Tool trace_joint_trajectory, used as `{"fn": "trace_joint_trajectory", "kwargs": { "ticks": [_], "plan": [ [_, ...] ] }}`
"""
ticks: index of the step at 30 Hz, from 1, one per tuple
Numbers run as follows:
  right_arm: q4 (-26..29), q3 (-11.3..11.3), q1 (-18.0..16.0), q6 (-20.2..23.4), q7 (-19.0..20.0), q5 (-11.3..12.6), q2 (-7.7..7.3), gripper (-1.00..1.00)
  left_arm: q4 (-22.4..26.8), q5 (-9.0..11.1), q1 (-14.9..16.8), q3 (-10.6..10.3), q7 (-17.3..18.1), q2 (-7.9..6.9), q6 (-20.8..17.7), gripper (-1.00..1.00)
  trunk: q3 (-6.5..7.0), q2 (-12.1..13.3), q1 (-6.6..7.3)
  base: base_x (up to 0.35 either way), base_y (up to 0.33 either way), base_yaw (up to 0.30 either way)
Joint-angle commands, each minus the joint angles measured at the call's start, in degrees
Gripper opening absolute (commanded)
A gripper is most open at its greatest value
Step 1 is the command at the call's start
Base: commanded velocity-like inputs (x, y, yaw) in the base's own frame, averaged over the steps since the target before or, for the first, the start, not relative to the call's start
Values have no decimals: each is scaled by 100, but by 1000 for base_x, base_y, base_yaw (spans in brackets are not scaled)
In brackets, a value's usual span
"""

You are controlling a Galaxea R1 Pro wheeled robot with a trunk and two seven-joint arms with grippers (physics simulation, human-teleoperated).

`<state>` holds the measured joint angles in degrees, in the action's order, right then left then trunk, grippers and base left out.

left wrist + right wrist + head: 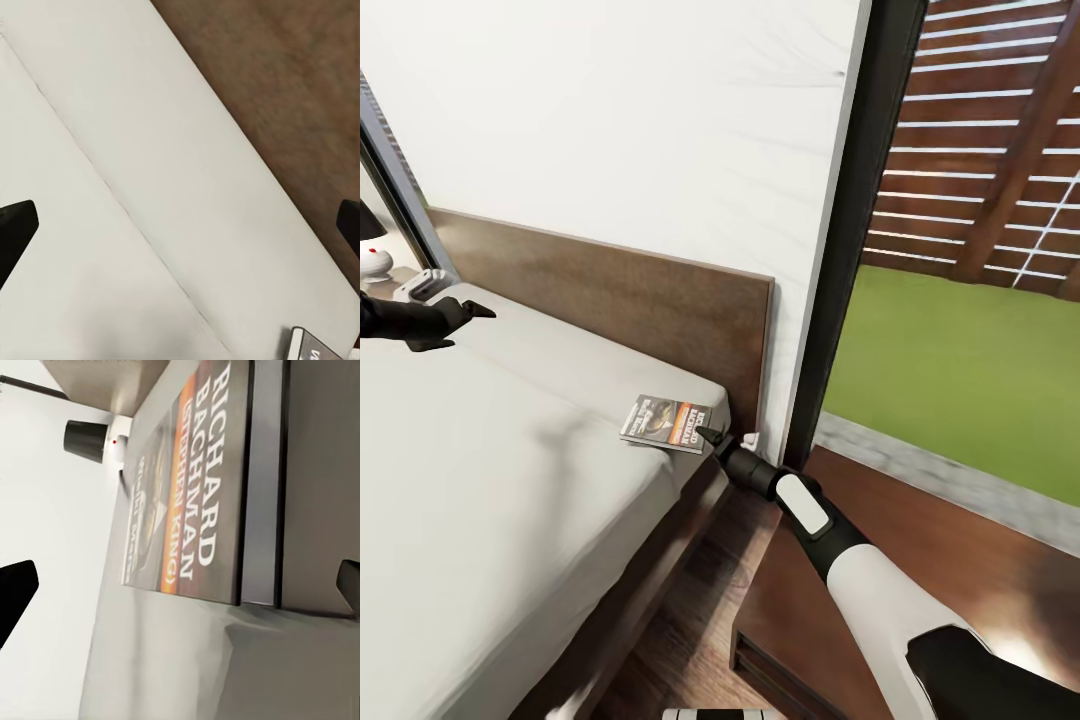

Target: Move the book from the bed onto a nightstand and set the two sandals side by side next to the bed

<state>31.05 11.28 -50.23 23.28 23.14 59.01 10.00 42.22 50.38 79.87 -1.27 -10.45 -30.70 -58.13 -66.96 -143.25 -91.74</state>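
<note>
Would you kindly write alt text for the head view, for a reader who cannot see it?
The right gripper reaches to the edge of a paperback book lying at the corner of the bed, near its dark wooden headboard. The left gripper hovers over the mattress farther along. A nightstand stands below the right arm, beside a tall window showing grass.

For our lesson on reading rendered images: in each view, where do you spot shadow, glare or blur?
Head view: a soft shadow falls on the mattress left of the book, and a bright sheen marks the nightstand top. Right wrist view: the book lettering reads sharp. Left wrist view: a soft shadow falls on the mattress at the bottom; the wooden headboard looks soft and blurred.
</note>
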Motion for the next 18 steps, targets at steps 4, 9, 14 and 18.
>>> {"fn": "trace_joint_trajectory", "kwargs": {
  "ticks": [4, 9, 14, 18],
  "plan": [
    [44, 6, -4, 19, 5, 31, 0, 100, 6, 60, 3, -12, -54, -6, -12, 100, -5, -2, 1, 0, 0, 0],
    [72, 6, -4, 19, 6, 31, 0, 100, 5, 58, 3, -8, -54, -6, -13, 100, -5, -2, 1, 0, 0, 0],
    [81, 6, -4, 24, 13, 31, 0, 100, 5, 59, 3, -12, -54, -6, -14, 100, -5, -2, 1, 0, 0, 0],
    [83, 6, -4, 25, 17, 31, 0, 100, 5, 60, 3, -13, -54, -10, -14, 100, -5, -2, 1, 0, 0, 0]
  ]
}}
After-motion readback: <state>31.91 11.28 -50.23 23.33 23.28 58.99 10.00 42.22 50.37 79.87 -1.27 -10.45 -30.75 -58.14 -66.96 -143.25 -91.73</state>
